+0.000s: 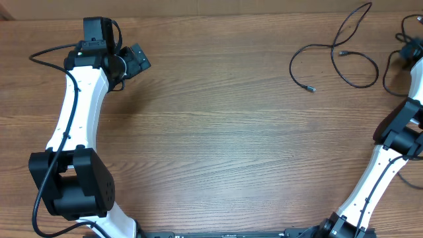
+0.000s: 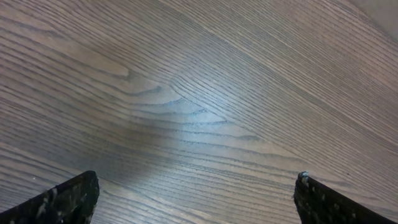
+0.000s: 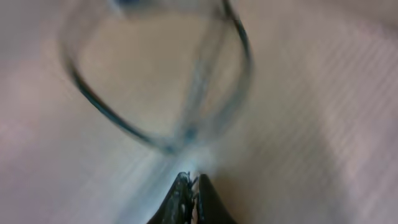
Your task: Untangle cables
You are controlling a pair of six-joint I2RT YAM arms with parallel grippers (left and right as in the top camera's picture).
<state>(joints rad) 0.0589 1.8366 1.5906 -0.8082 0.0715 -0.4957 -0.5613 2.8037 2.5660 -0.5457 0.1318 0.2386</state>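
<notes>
Overhead view: cables (image 1: 334,53) loose on desk (image 1: 218,132), near right gripper (image 1: 411,49), well apart from left gripper (image 1: 137,59). Right wrist view alone shows right gripper closed tip to tip, with blurred cable loop just ahead; grip on strand not discernible. Left wrist view: left gripper spread wide, desk grain between.

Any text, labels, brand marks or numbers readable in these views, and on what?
None readable: the brown wooden table, the thin black cables and the white-and-black arms show no legible marks. The right wrist view is too blurred to show any.
</notes>
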